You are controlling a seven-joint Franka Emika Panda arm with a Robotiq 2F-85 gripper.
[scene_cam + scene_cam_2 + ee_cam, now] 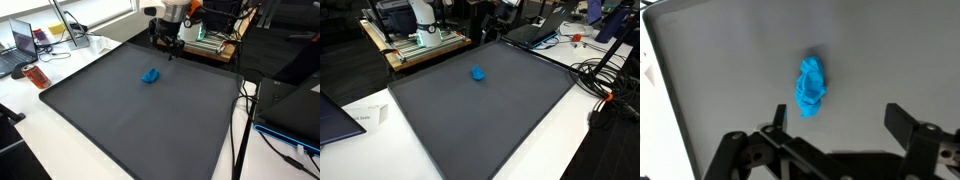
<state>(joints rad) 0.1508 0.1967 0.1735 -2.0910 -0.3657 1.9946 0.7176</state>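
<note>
**Open fingers hang over the far edge of the mat, blue lump lying apart**

The fingers stand spread as wide as they go and hold nothing; the space between them is bare. In an exterior view the arm hangs over the far edge of the dark grey mat, with the fingers pointing down, above the surface and not touching it.

A small crumpled blue lump lies by itself on the mat, in its far half and well apart from the fingers. It also shows in an exterior view as a bright spot on the grey. In the wrist view the blue lump lies lengthwise, beyond the fingertips and closer to one finger than to the other. Whether it is cloth or soft plastic I cannot tell.

The mat covers most of the white bench. A laptop sits beyond one corner of the mat, and cables trail along another side.
</note>
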